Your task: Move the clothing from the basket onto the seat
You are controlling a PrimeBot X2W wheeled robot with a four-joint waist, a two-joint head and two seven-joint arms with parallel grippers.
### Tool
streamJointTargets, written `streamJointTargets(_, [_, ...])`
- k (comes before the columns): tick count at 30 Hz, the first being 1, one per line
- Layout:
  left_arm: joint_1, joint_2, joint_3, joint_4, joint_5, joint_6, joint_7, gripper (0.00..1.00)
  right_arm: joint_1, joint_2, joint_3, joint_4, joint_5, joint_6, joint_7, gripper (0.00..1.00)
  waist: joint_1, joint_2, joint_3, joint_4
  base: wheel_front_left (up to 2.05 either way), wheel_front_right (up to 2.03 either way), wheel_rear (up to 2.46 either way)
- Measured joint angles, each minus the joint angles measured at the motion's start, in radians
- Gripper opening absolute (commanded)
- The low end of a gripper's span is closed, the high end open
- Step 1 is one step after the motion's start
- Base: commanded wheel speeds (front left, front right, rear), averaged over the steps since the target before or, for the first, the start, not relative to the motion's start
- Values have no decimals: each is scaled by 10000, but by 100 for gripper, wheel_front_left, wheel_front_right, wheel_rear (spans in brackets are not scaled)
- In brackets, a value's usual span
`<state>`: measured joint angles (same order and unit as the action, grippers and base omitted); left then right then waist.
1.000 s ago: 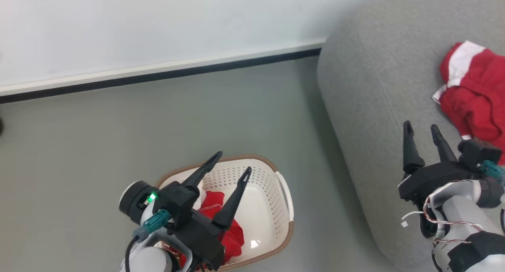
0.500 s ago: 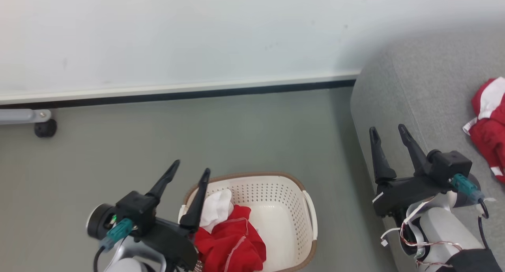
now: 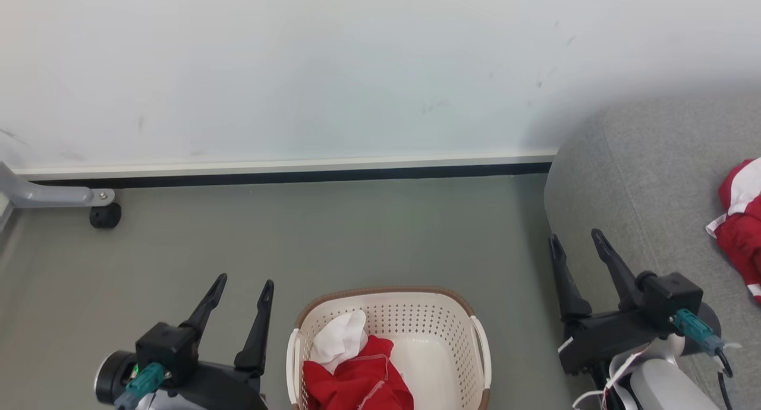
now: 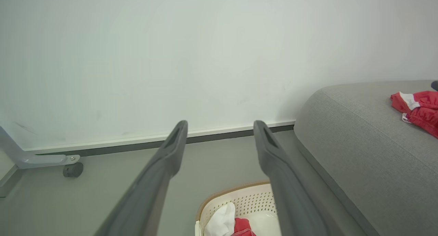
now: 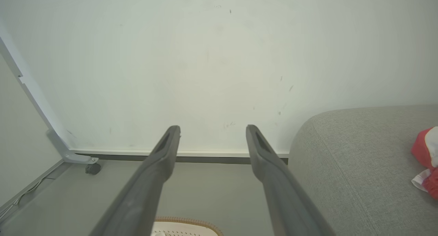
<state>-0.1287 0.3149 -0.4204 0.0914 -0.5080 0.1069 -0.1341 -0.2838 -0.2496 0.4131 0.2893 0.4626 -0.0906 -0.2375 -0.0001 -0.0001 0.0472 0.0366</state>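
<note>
Head view: the basket (image 3: 389, 292) stands on the grey floor (image 3: 357, 232). It holds a red jersey piece (image 3: 357, 386), with a white piece (image 3: 339, 338) bunched against the basket's left wall. The left hand (image 3: 245, 280) is just left of the basket, its fingers spread wide and holding nothing. The right hand (image 3: 575, 236) is to the right of the basket by the rounded end of the seat (image 3: 654, 184), also wide and empty. Well right of the basket, a red and white garment (image 3: 737, 232) lies on the seat.

Left wrist view: the basket sits low between the wide fingers (image 4: 171, 154), with both pieces inside it. A castor (image 4: 72, 169) stands well left of the basket, against the wall (image 4: 205, 58).

Right wrist view: the fingers are wide apart with nothing between them. The basket's brown rim is low between them, and the seat is to its right
</note>
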Motion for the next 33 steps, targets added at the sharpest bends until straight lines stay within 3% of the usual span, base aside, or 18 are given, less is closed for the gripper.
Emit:
streamJointTargets(15, [922, 52, 740, -192, 17, 163, -86, 100, 1115, -418, -512, -959, 2, -247, 554, 100, 1, 1, -350, 6, 0, 0, 0])
streamJointTargets(33, [1130, -132, 1218, -483, 257, 173, -38, 100, 1419, -437, -894, -1714, -65, -328, 1185, 100, 1, 1, -295, -51, 0, 0, 0])
